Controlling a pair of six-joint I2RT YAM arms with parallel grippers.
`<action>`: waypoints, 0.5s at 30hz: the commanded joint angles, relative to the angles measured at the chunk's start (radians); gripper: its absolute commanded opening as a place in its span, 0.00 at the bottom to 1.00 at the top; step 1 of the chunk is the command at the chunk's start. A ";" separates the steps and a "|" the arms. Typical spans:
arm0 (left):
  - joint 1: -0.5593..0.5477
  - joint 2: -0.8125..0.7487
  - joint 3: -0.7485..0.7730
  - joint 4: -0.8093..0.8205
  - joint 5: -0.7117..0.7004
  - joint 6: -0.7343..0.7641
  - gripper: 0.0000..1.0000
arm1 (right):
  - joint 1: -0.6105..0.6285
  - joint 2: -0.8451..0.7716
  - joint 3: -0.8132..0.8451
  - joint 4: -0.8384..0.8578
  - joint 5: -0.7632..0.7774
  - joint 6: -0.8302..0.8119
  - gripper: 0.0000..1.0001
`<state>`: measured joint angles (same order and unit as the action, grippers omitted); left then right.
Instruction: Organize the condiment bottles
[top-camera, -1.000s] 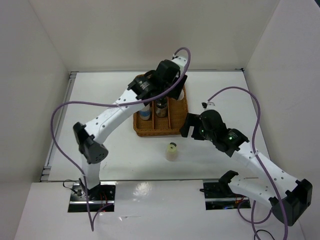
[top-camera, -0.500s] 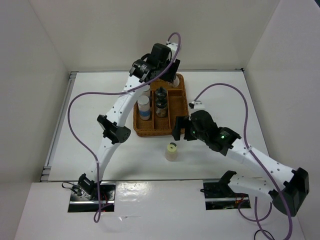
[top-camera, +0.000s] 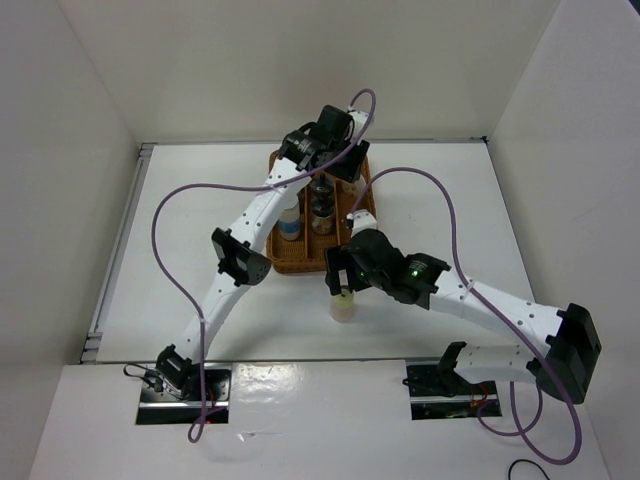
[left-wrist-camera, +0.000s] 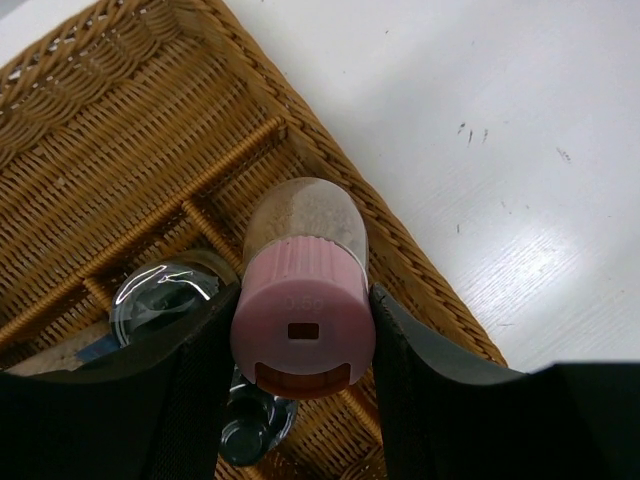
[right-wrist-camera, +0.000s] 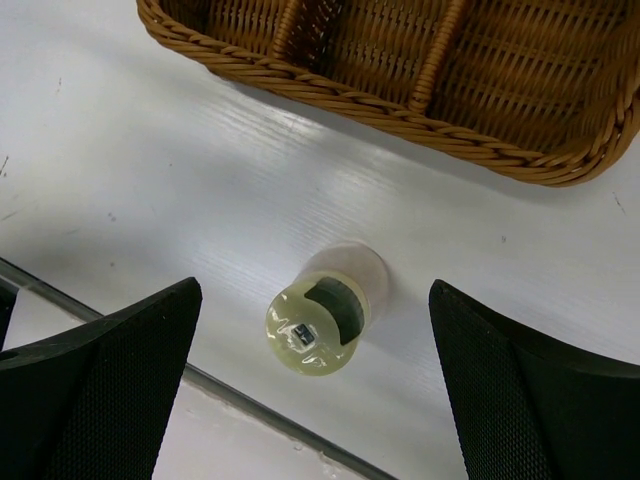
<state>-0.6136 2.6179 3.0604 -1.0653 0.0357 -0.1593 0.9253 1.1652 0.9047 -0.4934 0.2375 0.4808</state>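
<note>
We judge the sorting well along but not finished. The brown woven wicker basket (top-camera: 300, 263) holds at least a blue-labelled shaker (top-camera: 290, 222) and a clear dark-capped shaker (top-camera: 322, 205), both upright in its compartments. The left arm (top-camera: 255, 215) hides the far end, so we cannot count the rest.

The left claw (left-wrist-camera: 303, 335) is clamped on the pink-capped glass shaker (left-wrist-camera: 305, 220) over the basket beside its rim; we cannot tell whether it is set down.

One pale-yellow-capped shaker (right-wrist-camera: 318, 325) stands alone on the white tabletop (right-wrist-camera: 120, 150), just outside the basket. The right claw (right-wrist-camera: 312, 295) hangs over it, fingers spread wide, touching nothing.

As we read it, what is left is to place the pink one, then bring in the yellow one.
</note>
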 joint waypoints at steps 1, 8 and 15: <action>-0.002 0.030 0.057 0.016 0.004 0.014 0.42 | 0.007 -0.022 0.046 -0.003 0.039 0.011 0.99; -0.002 0.091 0.069 0.039 -0.046 0.014 0.43 | 0.007 -0.085 0.046 -0.068 0.175 0.166 0.99; -0.002 0.140 0.069 0.070 -0.059 0.014 0.43 | -0.003 -0.228 0.010 -0.068 0.197 0.216 0.99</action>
<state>-0.6136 2.7415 3.0859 -1.0409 -0.0093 -0.1589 0.9249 0.9752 0.9051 -0.5552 0.3836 0.6479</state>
